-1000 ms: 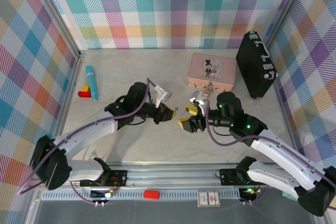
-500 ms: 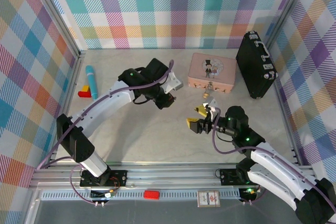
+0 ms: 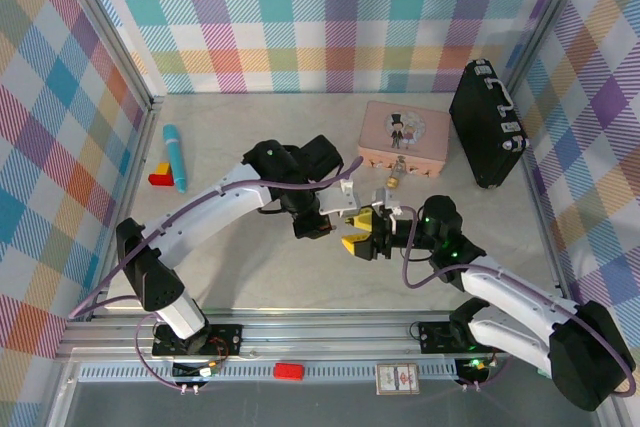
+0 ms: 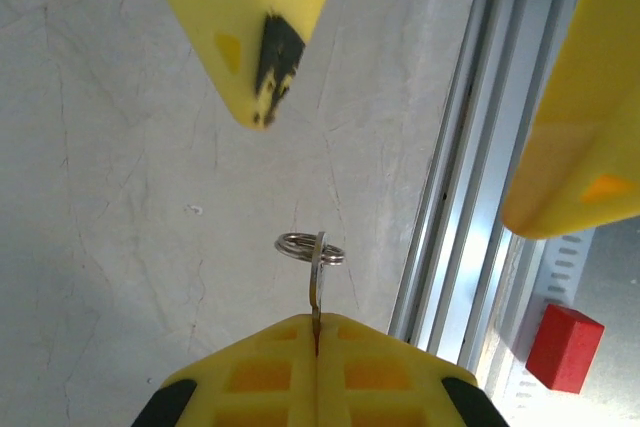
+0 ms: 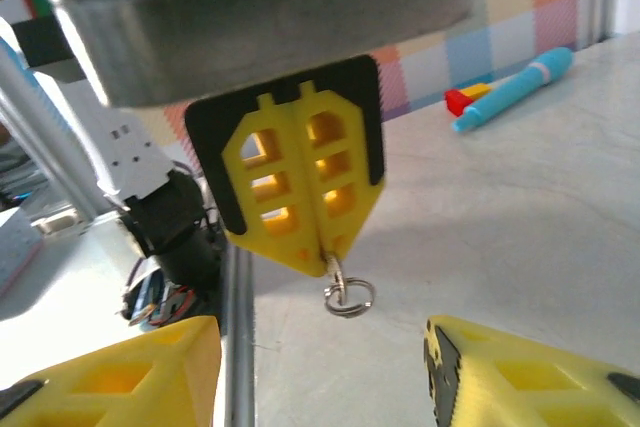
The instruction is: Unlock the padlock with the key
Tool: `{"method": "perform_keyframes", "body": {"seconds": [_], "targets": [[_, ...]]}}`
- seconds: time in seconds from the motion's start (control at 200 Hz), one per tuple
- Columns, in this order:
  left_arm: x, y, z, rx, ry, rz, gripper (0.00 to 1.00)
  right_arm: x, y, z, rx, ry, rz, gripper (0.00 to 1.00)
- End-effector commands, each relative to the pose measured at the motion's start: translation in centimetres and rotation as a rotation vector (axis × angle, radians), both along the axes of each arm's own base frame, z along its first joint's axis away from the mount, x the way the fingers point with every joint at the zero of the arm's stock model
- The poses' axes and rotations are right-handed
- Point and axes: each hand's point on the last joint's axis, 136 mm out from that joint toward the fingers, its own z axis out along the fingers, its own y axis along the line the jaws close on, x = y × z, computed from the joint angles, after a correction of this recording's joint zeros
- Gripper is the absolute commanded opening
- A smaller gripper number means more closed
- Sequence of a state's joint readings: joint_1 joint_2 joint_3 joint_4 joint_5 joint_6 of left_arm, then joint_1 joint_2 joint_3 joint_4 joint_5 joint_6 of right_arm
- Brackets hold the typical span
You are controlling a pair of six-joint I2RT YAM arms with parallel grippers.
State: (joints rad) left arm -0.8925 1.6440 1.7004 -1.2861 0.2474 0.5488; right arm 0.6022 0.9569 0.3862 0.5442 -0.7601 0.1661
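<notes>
Plaid walls (image 3: 330, 17) box in a pale, marbled tabletop (image 3: 250, 277). At the left lie a blue pen (image 3: 175, 157) and a red-and-yellow block (image 3: 160, 178). Mid-table the left gripper (image 3: 327, 227) is clamped tight on the key (image 4: 316, 292). The key's ring (image 4: 310, 247) pokes toward the parted, empty fingers of the right gripper (image 3: 358, 233). The padlock (image 3: 391, 183) lies just before the closed pink tin (image 3: 405, 134), and a shut black case (image 3: 487, 122) stands rightmost.
</notes>
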Motion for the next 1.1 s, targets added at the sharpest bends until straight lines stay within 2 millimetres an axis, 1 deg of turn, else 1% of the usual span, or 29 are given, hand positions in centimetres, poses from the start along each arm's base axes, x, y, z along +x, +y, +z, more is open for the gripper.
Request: {"method": "perform_keyframes", "body": {"seconds": [0.0, 0.13, 0.295, 0.45, 0.69, 0.875, 1.095], "targets": [[-1.4, 0.0, 0.9, -0.049, 0.023, -0.061, 0.0, -1.6, 0.2, 1.5, 0.046, -0.042, 0.103, 0.55], [-2.1, -0.3, 1.2, -0.085, 0.041, -0.08, 0.0, -1.9, 0.2, 1.7, 0.048, -0.037, 0.123, 0.53], [-2.3, -0.1, 0.8, -0.069, 0.051, -0.075, 0.0, -2.2, 0.7, 2.3, 0.047, -0.037, 0.146, 0.5], [-2.9, -0.3, 1.0, -0.085, 0.051, -0.088, 0.0, -1.9, 1.0, 2.2, 0.041, -0.03, 0.145, 0.47], [-3.2, -0.5, 1.6, -0.103, 0.037, -0.102, 0.0, -2.3, 1.6, 1.9, 0.035, -0.019, 0.172, 0.41], [-3.1, -0.5, 1.6, -0.096, 0.036, -0.101, 0.0, -2.6, 2.0, 2.0, 0.035, -0.013, 0.191, 0.35], [-3.2, -0.5, 1.6, -0.096, 0.034, -0.101, 0.0, -2.6, 2.1, 1.9, 0.028, -0.005, 0.2, 0.23]]}}
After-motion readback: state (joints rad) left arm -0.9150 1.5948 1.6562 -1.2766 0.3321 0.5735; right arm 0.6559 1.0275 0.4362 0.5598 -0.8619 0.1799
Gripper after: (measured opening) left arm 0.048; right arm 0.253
